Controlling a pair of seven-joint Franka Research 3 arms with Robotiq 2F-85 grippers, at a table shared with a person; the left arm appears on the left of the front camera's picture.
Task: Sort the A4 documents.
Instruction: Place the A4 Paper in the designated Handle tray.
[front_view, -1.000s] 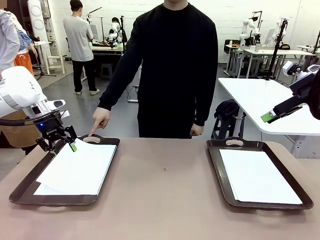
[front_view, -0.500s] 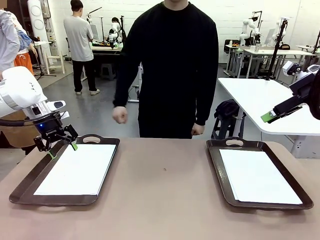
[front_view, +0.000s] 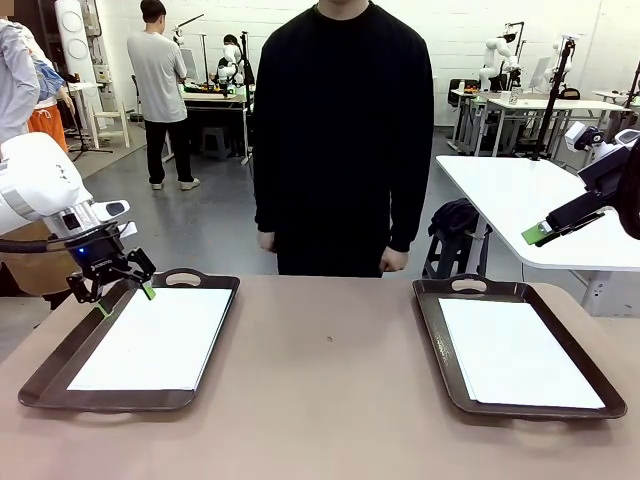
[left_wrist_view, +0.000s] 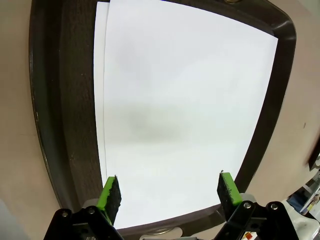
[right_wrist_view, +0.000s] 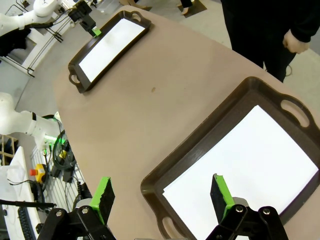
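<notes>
A: What's out front?
B: White papers (front_view: 152, 338) lie in the left tray (front_view: 52, 362). More papers (front_view: 518, 352) lie in the right tray (front_view: 433, 338). The left claw (front_view: 121, 300) hangs wide open over the left tray's far corner, holding nothing.
A: And the left wrist?
B: Open fingers above the papers (left_wrist_view: 180, 115).
A: The right wrist?
B: The right claw (right_wrist_view: 161, 198) is wide open and empty, high above the right tray's papers (right_wrist_view: 250, 162).

A4 documents (front_view: 150, 338): blank white sheets lying flat in 2 dark brown trays, 1 stack left, 1 stack (front_view: 518, 353) right; the left stack's lower sheet edge protrudes slightly.
</notes>
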